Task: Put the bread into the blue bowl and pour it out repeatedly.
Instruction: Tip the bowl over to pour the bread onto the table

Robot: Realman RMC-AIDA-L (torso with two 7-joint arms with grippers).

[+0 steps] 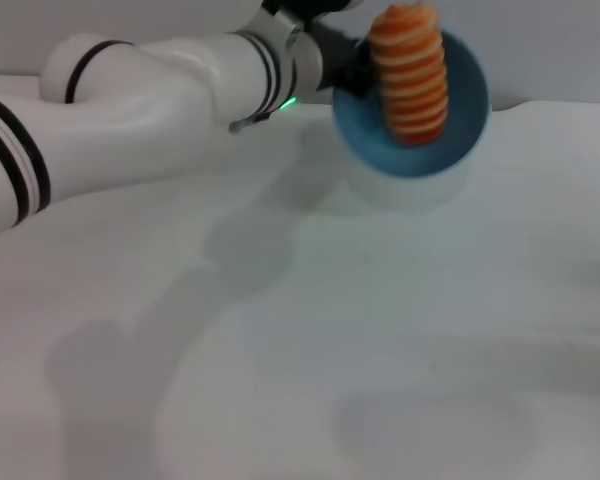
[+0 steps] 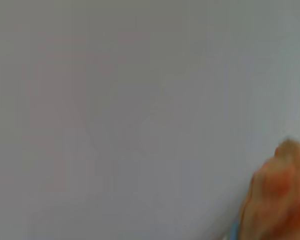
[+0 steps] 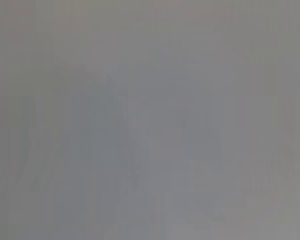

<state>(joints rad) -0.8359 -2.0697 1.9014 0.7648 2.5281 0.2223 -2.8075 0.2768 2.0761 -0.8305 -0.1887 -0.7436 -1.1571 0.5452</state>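
The blue bowl (image 1: 460,130) is held up over the far side of the table, tipped so its opening faces me. The bread (image 1: 411,75), an orange-tan ridged loaf, stands on end inside it, with its top poking past the upper rim. My left gripper (image 1: 345,70) grips the bowl's left rim, at the end of the white left arm that reaches in from the left. In the left wrist view the bread (image 2: 282,195) is a close orange blur, with a sliver of the blue bowl (image 2: 233,231) beside it. The right gripper is out of view.
The white table (image 1: 310,350) spreads out below the bowl, and the arm's shadow falls across its left half. A pale wall runs behind the table's far edge. The right wrist view holds only a plain grey surface.
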